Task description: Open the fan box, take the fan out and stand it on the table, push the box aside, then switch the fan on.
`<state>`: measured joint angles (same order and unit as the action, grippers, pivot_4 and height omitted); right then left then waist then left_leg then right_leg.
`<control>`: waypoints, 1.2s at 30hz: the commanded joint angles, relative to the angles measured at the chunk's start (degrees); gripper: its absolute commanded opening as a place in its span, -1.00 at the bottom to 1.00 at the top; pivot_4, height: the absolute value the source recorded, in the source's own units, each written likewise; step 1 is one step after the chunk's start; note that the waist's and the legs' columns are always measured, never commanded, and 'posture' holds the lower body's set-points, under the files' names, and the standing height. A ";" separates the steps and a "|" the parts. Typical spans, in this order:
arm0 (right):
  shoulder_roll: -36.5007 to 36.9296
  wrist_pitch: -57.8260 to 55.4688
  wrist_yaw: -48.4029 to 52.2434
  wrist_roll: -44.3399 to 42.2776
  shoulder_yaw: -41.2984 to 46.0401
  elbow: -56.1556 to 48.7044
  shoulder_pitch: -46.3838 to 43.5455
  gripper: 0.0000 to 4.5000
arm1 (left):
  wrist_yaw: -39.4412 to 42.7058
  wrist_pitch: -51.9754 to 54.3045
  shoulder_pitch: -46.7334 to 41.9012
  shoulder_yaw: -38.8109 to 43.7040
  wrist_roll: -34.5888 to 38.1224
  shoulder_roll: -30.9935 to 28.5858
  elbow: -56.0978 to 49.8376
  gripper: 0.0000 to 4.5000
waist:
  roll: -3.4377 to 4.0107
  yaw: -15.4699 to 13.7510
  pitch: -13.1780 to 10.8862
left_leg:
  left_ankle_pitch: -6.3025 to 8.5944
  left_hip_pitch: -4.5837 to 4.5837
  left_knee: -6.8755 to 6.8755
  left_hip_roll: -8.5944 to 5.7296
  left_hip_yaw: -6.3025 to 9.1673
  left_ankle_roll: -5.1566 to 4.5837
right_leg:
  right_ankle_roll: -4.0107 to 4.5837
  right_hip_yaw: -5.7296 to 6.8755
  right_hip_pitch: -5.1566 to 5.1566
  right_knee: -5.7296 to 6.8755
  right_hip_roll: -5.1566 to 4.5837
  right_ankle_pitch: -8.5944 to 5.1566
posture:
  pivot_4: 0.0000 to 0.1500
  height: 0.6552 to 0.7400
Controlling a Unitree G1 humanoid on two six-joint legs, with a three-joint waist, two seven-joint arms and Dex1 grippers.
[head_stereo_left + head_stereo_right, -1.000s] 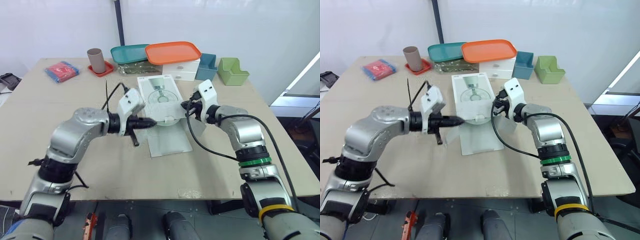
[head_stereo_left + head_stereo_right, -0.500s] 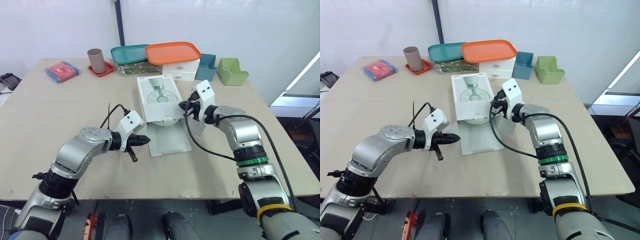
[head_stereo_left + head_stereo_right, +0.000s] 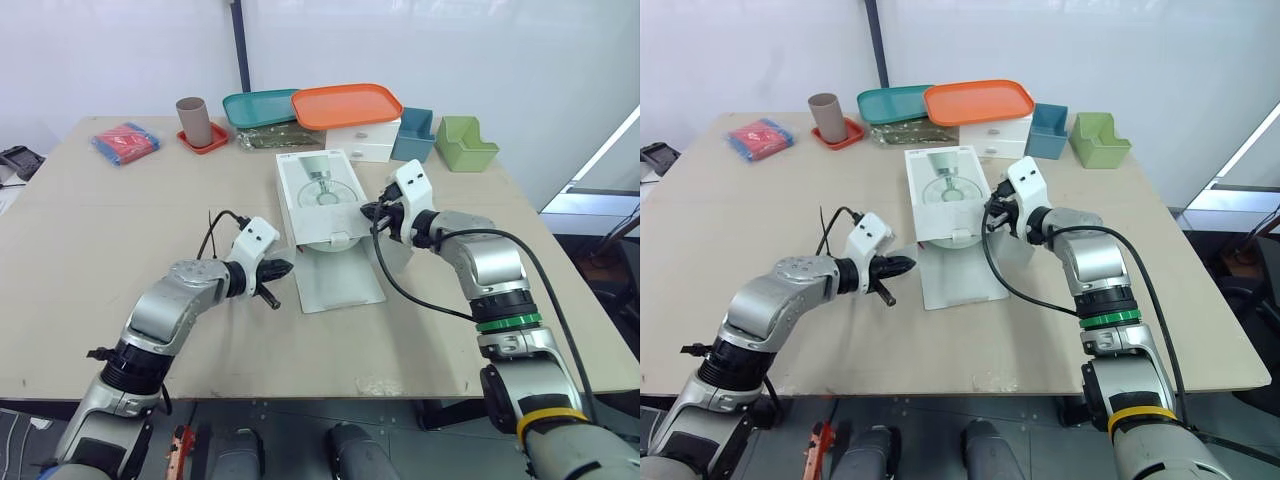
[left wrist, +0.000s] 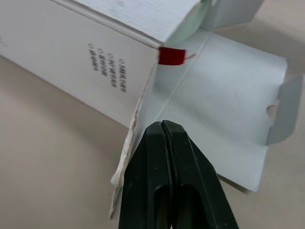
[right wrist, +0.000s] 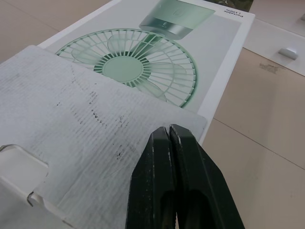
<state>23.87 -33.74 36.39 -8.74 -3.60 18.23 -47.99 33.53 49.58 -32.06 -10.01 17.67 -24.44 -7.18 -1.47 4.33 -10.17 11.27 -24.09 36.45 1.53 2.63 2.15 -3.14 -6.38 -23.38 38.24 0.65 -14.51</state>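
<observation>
From the head: fan box [image 3: 318,195] flat in the middle of the table [image 3: 100,220], printed face up, near end open, long flap [image 3: 340,282] spread on the tabletop toward the robot, something white and rounded at the mouth. Left gripper [image 3: 280,268] low beside that flap's left edge; right gripper [image 3: 368,211] at the box's right side, near the open end. Added by the left wrist view: fingers pressed tight together, tip over the flap's pale inside, small print on the box's side wall, a red tab [image 4: 171,56] at the corner. Added by the right wrist view: fingers likewise closed, over the grey inner face of a second flap [image 5: 95,129], green fan picture beyond. Along the far edge: cup [image 3: 192,120] upright on a red coaster [image 3: 203,140], teal tray [image 3: 258,105], orange tray [image 3: 346,104] atop a white drawer unit [image 3: 362,140], blue bin [image 3: 412,135], green bin [image 3: 464,143], contents not discernible.
</observation>
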 commanded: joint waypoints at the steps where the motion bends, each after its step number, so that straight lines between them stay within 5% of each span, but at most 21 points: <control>1: 0.51 -0.61 0.36 -0.18 0.53 -1.09 0.30 -0.98 | -0.38 -1.71 -1.22 2.30 0.40 0.83 0.02 -1.00 | 0.00 0.00 0.00 | 0.00 0.00 0.00 0.00 0.00 0.00 | 0.00 0.00 0.00 0.00 0.00 0.00 | 1.00 1.00; 19: 0.53 -1.17 0.14 -0.16 0.54 -2.55 1.37 -0.98 | 1.46 -3.48 -1.30 1.05 1.75 4.44 2.67 -1.00 | 0.00 0.00 0.00 | 0.00 0.00 0.00 0.00 0.00 0.00 | 0.00 0.00 0.00 0.00 0.00 0.00 | 1.00 1.00; 36: 0.70 -2.20 0.65 -0.63 0.40 -4.11 1.27 -0.98 | -7.69 -8.89 -3.65 5.54 -2.23 10.30 11.82 -1.00 | 0.00 -0.03 0.00 | -0.09 0.01 0.01 -0.02 0.01 0.11 | -0.08 0.00 0.02 0.00 0.00 0.11 | 1.00 1.00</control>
<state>24.44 -35.72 36.69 -9.05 -3.59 15.16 -46.54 26.81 42.13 -34.42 -6.45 15.90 -14.07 4.90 -1.47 4.30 -10.17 11.17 -24.08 36.45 1.51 2.64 2.26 -3.22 -6.38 -23.36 38.23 0.65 -14.40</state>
